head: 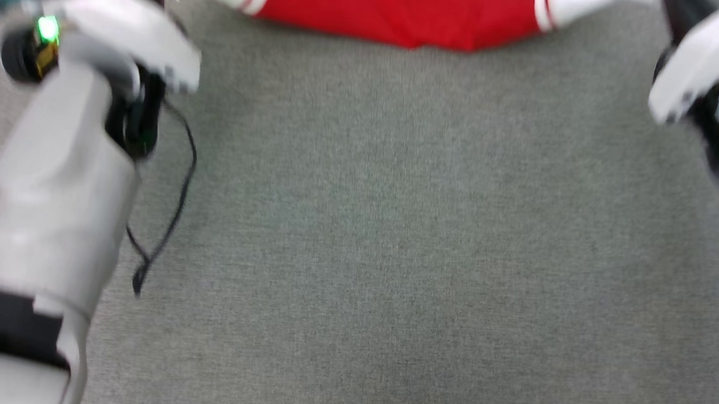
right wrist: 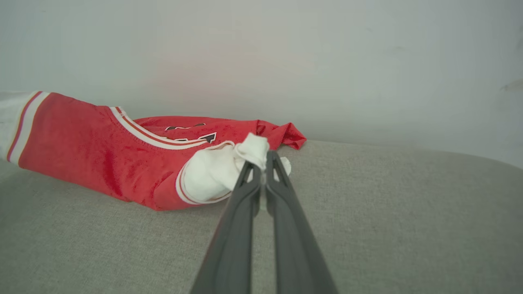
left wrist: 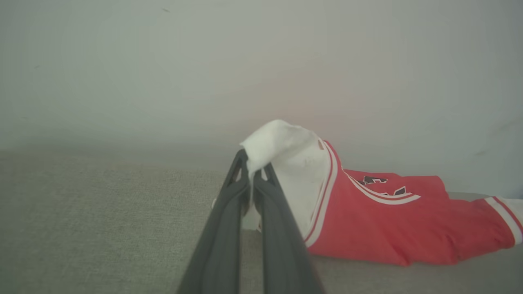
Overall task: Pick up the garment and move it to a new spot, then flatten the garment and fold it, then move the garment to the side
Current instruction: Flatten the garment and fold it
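Observation:
The garment (head: 409, 11), a red jersey with white sleeves and striped trim, is held stretched between my grippers along the top edge of the head view, over the grey carpet. In the left wrist view my left gripper (left wrist: 250, 173) is shut on the tip of one white sleeve of the garment (left wrist: 380, 228), lifting it off the carpet. In the right wrist view my right gripper (right wrist: 261, 161) is shut on the bunched end of the other white sleeve of the garment (right wrist: 102, 151). Part of a black print shows near the collar. In the head view both forearms flank the garment, fingertips out of frame.
Grey carpet (head: 395, 244) spreads wide below the garment. A pale wall (left wrist: 261, 61) rises just behind it. A loose black cable (head: 170, 211) hangs beside my left forearm (head: 70, 157).

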Controlling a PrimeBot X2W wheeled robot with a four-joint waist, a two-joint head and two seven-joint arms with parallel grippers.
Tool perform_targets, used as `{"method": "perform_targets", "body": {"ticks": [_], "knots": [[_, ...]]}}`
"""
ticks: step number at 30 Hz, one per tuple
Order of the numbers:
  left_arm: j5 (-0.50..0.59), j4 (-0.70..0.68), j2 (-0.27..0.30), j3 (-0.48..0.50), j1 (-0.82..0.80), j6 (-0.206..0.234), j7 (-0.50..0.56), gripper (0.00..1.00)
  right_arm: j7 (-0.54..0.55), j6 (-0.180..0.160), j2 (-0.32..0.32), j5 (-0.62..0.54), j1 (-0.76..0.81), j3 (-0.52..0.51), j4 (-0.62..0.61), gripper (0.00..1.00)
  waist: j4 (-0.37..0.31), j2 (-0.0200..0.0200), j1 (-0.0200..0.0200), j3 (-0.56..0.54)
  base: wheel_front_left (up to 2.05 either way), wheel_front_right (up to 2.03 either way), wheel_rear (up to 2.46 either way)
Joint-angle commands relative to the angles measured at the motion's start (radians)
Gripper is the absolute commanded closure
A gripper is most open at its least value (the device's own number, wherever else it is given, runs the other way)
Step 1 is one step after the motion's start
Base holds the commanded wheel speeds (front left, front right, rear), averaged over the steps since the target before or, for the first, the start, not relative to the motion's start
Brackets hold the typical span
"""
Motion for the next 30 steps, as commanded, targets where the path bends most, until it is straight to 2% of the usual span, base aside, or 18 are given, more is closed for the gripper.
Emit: {"method": "perform_targets", "body": {"ticks": [1, 8, 13, 18, 23, 27, 28, 30], "knots": [[-0.008, -0.013, 0.004, 0.01, 0.031, -0.002, -0.006, 1.0, -0.006, -0.001, -0.01, 0.009, 0.035, 0.002, -0.007, 1.0, 0.01, 0.0, 0.0, -0.078, 0.0, 0.0, 0.0], [-0.006, -0.24, 0.02, 0.13, 0.431, 0.024, -0.006, 1.0, -0.024, -0.001, -0.034, 0.086, 0.367, 0.016, -0.114, 1.0, 0.006, 0.0, 0.0, -0.233, 0.0, 0.0, 0.0], [0.019, -0.402, 0.037, 0.194, 0.719, 0.071, -0.005, 1.0, -0.009, -0.001, -0.044, 0.115, 0.587, -0.015, -0.198, 1.0, 0.003, 0.0, 0.0, -0.326, 0.0, 0.0, 0.0], [0.024, -0.539, 0.048, 0.202, 0.951, 0.134, 0.014, 1.0, 0.016, -0.001, -0.056, 0.098, 0.799, -0.073, -0.285, 1.0, 0.013, 0.0, 0.0, -0.406, 0.0, 0.0, 0.0], [0.019, -0.674, 0.053, 0.2, 1.122, 0.195, 0.068, 1.0, 0.042, -0.001, -0.023, 0.063, 0.99, -0.168, -0.38, 1.0, 0.03, 0.0, 0.0, -0.431, 0.0, 0.0, 0.0], [0.034, -0.751, 0.064, 0.186, 1.216, 0.232, 0.1, 1.0, 0.07, -0.001, 0.0, -0.007, 1.123, -0.259, -0.454, 1.0, 0.046, 0.0, 0.0, -0.438, 0.0, 0.0, 0.0], [0.039, -0.766, 0.065, 0.184, 1.232, 0.237, 0.104, 1.0, 0.086, -0.001, 0.012, -0.024, 1.157, -0.285, -0.468, 0.82, 0.051, 0.0, 0.0, -0.439, 0.0, 0.0, 0.0], [0.044, -0.794, 0.067, 0.177, 1.252, 0.246, 0.11, 1.0, 0.111, -0.001, 0.033, -0.053, 1.208, -0.332, -0.503, 0.36, 0.061, 0.0, 0.0, -0.439, 0.0, 0.0, 0.0]]}}
